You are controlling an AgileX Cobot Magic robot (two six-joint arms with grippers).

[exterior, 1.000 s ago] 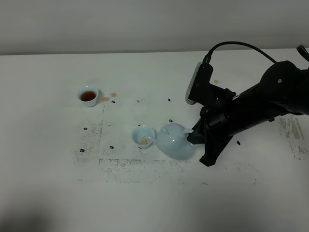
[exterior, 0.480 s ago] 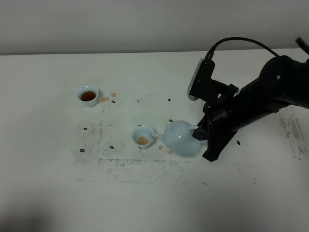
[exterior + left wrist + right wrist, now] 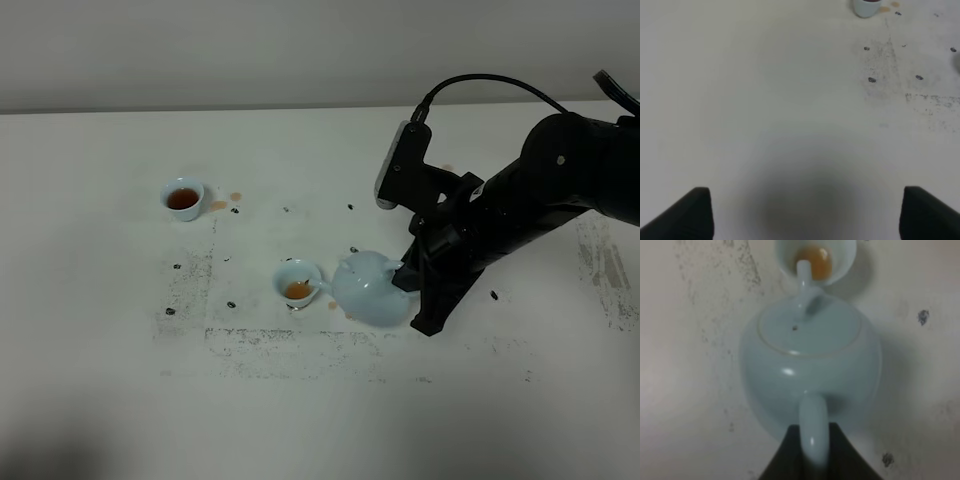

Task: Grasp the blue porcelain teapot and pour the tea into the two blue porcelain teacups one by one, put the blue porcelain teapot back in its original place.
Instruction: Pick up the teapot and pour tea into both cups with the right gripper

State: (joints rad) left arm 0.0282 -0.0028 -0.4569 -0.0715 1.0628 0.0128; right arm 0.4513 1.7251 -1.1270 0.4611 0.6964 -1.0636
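Note:
The blue porcelain teapot hangs tilted just above the table, its spout over the rim of the nearer teacup. My right gripper is shut on the teapot's loop handle. In the right wrist view the teapot fills the frame, its spout reaching over the teacup, which holds a little orange-brown tea. The right gripper clamps the handle. The other teacup stands far left with dark tea in it. My left gripper is open over bare table, with that far teacup at the frame's edge.
Small tea drips lie on the white table beside the far cup, and another spot sits behind the right arm. Black specks and scuffed grey lines mark the tabletop around the cups. The black right arm reaches in from the right.
The teapot drew back to the right and levelled a little, then came left again with its spout over the near cup. The tea in that cup looks fuller and darker.

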